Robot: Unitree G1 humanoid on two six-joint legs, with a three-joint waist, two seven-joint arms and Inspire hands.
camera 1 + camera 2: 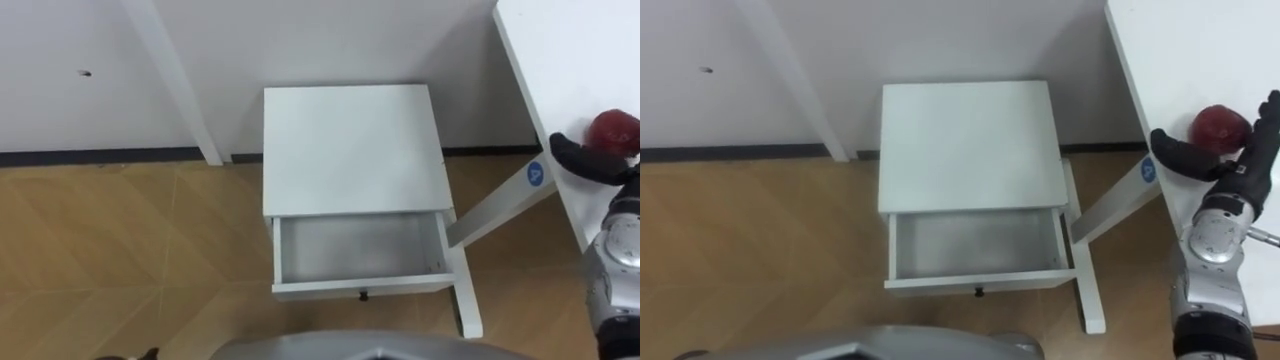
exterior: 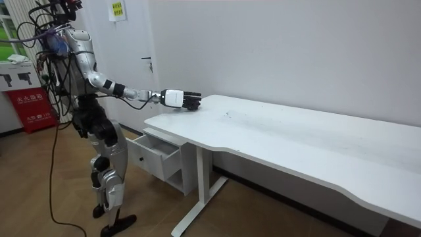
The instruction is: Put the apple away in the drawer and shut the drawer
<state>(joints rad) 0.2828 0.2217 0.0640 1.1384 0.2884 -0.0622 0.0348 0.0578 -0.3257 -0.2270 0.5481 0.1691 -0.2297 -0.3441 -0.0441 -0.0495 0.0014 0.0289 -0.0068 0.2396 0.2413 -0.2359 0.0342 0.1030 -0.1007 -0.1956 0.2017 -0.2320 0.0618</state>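
Observation:
A red apple (image 1: pixel 1220 125) lies near the edge of the white table (image 1: pixel 1170 50) on my right. My right hand (image 1: pixel 1230 165) rests on the table around it, open, with the thumb to the apple's left and straight fingers (image 1: pixel 1266 125) along its right side. In the room view the right arm reaches out over the table's corner with the hand (image 2: pixel 187 100) at its end. The white cabinet (image 1: pixel 350 145) stands in front of me with its drawer (image 1: pixel 360 287) pulled out and empty, a small dark knob (image 1: pixel 363 295) on its front.
The table's slanted white leg (image 1: pixel 500 210) and foot bar (image 1: pixel 465 300) stand right beside the drawer's right side. A white door frame runs up the wall at the left. Wood floor lies to the left of the cabinet.

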